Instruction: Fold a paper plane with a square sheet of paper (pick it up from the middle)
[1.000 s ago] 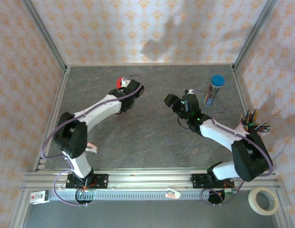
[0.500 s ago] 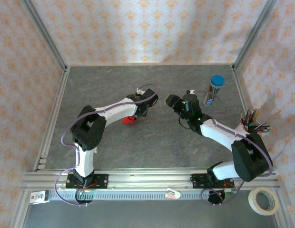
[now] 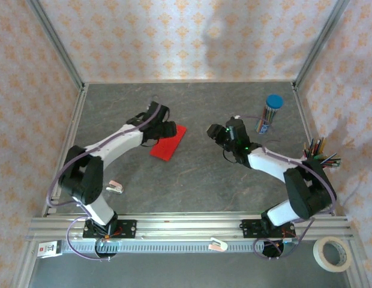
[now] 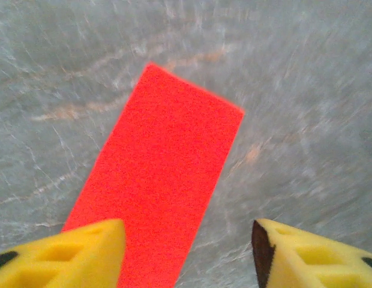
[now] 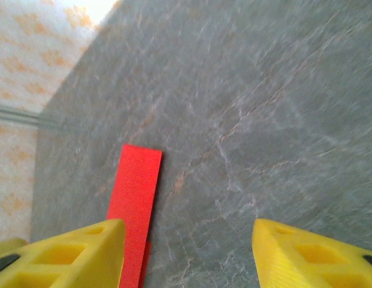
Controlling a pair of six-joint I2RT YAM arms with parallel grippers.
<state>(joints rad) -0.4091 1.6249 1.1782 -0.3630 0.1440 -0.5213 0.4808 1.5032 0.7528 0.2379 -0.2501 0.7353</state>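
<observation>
So the grey table (image 3: 192,180) takes up most of the overhead view. The two arms reach in from the bottom edge toward the middle. The left claw (image 3: 164,128) sits left of centre with its yellow fingers (image 4: 84,252) spread wide and nothing between them. The right claw (image 3: 215,130) is just right of centre, also spread and empty, pointing left across the bare stone. The red paper (image 3: 169,143) lies flat on the table between them, right beside the left claw and well apart from the right one. It reads as a long rectangle rather than a square, so my guess is it's been folded in half once and set down. That would put us early on, with no nose or wings yet. The next move probably means pinning one end with one claw while the other gets under a corner for the nose fold. That's fiddly, since thin paper lying flat gives the fingers almost no edge to catch. The blue-capped pencil tube (image 3: 270,111) stands at upper right, out of the way.
</observation>
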